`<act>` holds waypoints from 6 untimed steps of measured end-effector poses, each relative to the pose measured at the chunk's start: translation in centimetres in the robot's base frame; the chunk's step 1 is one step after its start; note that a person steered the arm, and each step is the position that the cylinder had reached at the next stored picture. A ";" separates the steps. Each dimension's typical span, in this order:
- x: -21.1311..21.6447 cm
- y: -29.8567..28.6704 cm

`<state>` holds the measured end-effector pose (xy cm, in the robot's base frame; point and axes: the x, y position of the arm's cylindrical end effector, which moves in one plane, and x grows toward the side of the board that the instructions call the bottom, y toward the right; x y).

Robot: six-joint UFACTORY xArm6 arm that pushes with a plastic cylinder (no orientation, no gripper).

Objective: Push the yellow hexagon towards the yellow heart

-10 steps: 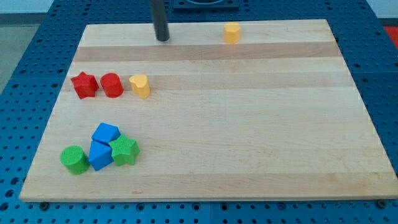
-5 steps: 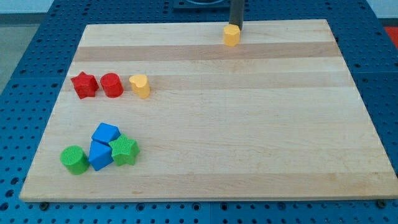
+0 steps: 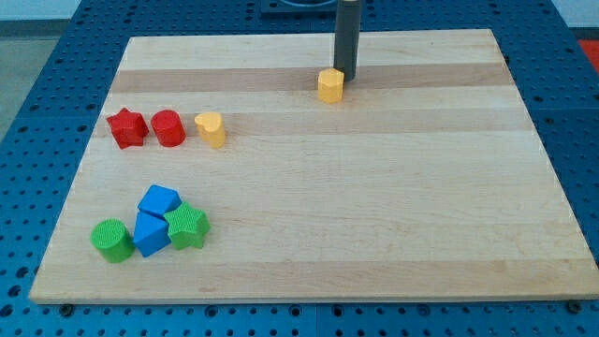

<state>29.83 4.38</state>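
Observation:
The yellow hexagon (image 3: 329, 85) sits on the wooden board near the view's top, a little right of centre. My tip (image 3: 343, 73) is right behind it, touching its upper right side. The yellow heart (image 3: 211, 129) lies at the view's left, well down and left of the hexagon, with bare board between them.
A red star (image 3: 126, 127) and a red cylinder (image 3: 168, 127) stand in a row just left of the heart. At the lower left is a cluster: a green cylinder (image 3: 112, 241), two blue blocks (image 3: 158, 200) (image 3: 150, 234) and a green star-like block (image 3: 188, 227).
My tip moved from the board's top left to behind the hexagon, then down and left. The hexagon slid down and left from the top edge.

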 end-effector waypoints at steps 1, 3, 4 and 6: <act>1.6 -1.1; 5.1 -3.0; 6.3 -3.0; 8.8 -3.0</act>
<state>38.62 1.38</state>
